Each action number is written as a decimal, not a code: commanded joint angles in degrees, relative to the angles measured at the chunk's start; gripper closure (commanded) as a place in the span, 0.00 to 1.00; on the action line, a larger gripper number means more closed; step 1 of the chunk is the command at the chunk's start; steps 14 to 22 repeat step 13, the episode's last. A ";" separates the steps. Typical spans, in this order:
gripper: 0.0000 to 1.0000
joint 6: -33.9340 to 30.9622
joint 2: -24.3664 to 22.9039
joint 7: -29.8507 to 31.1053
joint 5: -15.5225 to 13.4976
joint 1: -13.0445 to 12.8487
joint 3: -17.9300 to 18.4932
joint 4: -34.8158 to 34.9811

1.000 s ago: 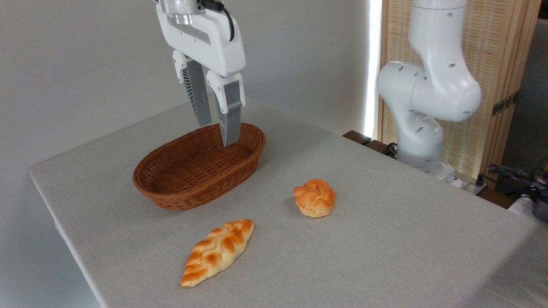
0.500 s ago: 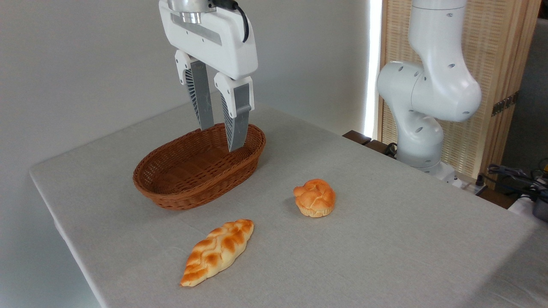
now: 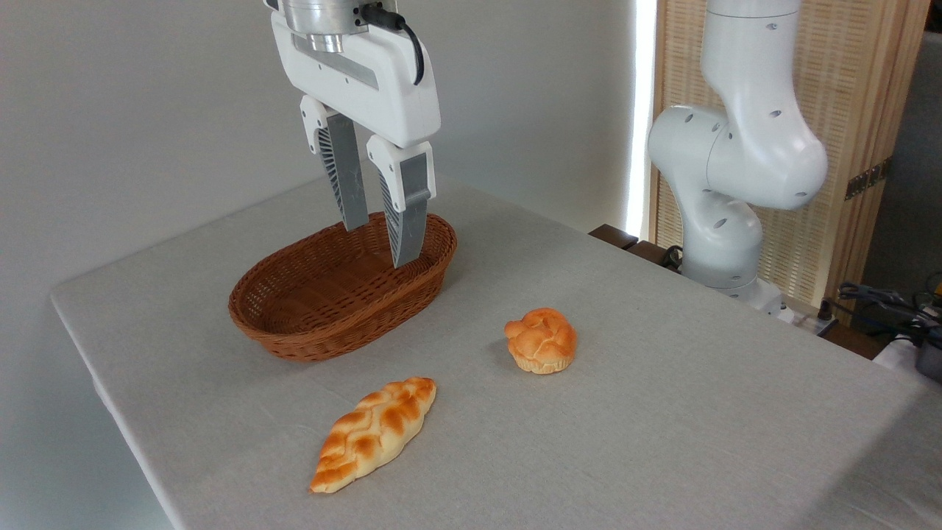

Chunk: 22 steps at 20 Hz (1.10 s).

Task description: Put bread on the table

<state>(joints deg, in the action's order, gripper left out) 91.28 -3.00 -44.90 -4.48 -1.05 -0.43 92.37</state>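
though apart — bread (image 3: 541, 340) on table (image 3: 662, 412)

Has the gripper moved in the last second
Yes. The gripper has shifted slightly right and lower against the basket; its nearer fingertip now sits closer to the right rim.

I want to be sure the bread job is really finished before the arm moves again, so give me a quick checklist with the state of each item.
1. Round bun rests on the table, outside the basket: ok.
2. Pincer holds nothing, fingers apart: ok.
3. Basket has no bread in it: ok, its visible inside is bare.
4. Pincer is clear of the basket rim: cannot tell, the fingertips overlap the far rim in this view.
5. Long braided loaf lies apart from the bun and the basket: ok.
6. Bun sits well away from the table edges: ok.
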 commanded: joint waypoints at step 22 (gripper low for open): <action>0.00 -1.72 0.18 -0.80 1.06 -0.53 0.61 -0.61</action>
